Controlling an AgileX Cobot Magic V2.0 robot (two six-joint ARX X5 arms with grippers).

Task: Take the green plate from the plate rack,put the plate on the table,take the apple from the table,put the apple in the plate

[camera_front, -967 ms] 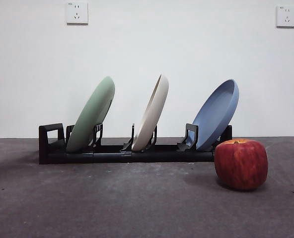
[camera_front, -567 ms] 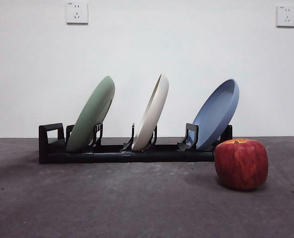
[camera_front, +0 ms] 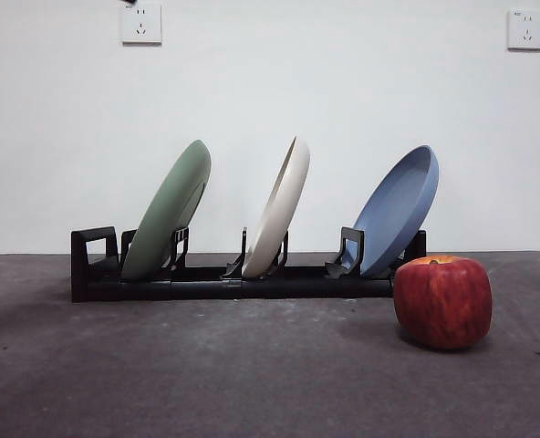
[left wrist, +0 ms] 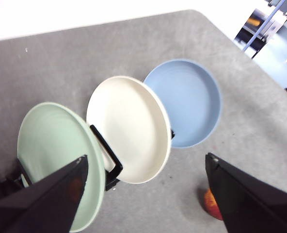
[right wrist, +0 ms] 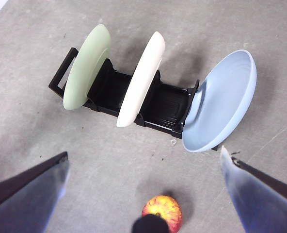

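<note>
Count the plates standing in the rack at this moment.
3, all leaning in the plate rack: the green plate nearest its loop end, the cream-white plate in the middle, the blue plate by the apple.

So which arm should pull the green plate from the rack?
Probably left: its open gripper hangs nearer the green plate, still slotted in the plate rack. The right gripper, also open, hovers over the apple.
</note>
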